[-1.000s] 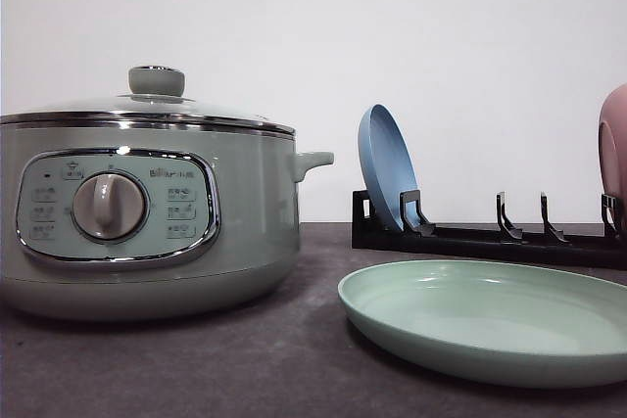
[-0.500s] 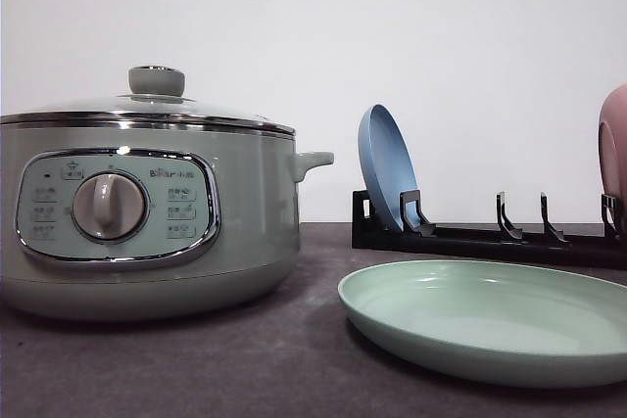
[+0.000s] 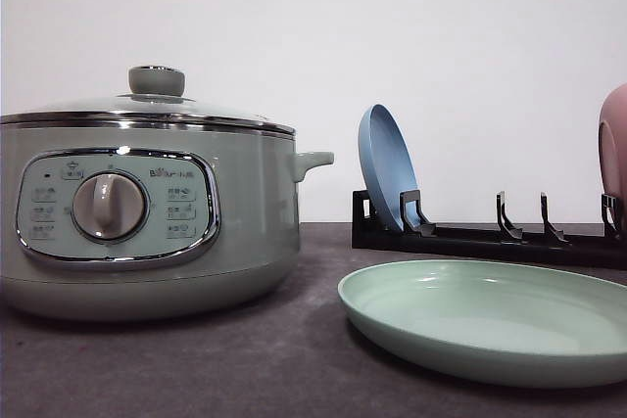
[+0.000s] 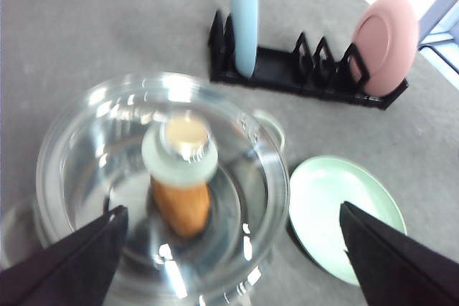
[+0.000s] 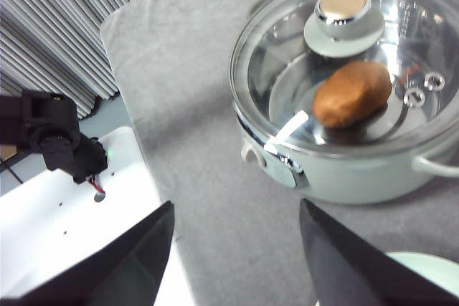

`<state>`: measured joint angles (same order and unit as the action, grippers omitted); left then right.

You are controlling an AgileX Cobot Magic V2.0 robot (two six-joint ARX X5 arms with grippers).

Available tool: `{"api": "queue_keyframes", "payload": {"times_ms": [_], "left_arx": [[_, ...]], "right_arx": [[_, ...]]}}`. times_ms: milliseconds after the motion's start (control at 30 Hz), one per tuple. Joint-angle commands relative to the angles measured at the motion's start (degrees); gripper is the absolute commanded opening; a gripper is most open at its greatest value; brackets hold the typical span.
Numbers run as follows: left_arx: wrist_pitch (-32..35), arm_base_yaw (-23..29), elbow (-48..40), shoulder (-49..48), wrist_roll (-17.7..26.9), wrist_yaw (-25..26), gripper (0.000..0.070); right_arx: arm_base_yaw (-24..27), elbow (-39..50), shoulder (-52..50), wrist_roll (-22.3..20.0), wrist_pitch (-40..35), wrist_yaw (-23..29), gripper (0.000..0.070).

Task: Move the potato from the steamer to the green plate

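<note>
One potato inside one lidded steamer; one green plate beside it.
Left gripper above the lid, right gripper off to the side — left spread wide, right half open.

Front view was evenly and brightly lit; the white wall was rendered near overexposure. Soft shadows were cast beneath the steamer and the green plate. A small highlight was recorded on the chrome panel rim. In the left wrist view, motion blur was noted across the glass lid, with scattered glare spots; the upper edge was washed out. In the right wrist view, focus was slightly soft, and specular reflections were observed on the lid.
</note>
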<state>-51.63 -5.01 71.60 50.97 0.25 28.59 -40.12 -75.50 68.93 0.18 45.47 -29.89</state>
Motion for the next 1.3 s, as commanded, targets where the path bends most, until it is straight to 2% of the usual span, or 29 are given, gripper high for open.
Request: {"api": "queue_keyframes", "payload": {"times_ms": [0, 267, 500, 700, 900, 1267], "left_arx": [[-0.78, -0.97, 4.82, 3.31, -0.3, -2.01, 0.0607], [-9.24, -7.58, 22.54, 20.05, 1.16, -10.62, 0.0606], [-14.26, -12.46, 30.95, 32.07, 2.11, -17.41, 0.0601], [-14.56, -14.84, 31.66, 38.79, 2.16, -19.13, 0.0595], [-15.07, -16.7, 31.66, 43.42, 2.21, -23.19, 0.0595], [-16.42, -17.85, 31.66, 48.46, 2.18, -24.59, 0.0595]], "right_arx": [[-0.44, -1.05, 0.57, -0.87, 0.08, -0.07, 0.0345], [-0.44, -1.05, 0.57, -0.89, 0.49, -0.07, 0.0345], [-0.44, -1.05, 0.57, -0.9, 0.98, -0.07, 0.0345], [-0.44, -1.05, 0.57, -0.9, 1.38, 0.17, 0.0345], [-0.44, -1.05, 0.57, -0.87, 1.42, 0.2, 0.0345], [-0.44, -1.05, 0.59, -0.88, 1.73, 1.62, 0.0345]]}}
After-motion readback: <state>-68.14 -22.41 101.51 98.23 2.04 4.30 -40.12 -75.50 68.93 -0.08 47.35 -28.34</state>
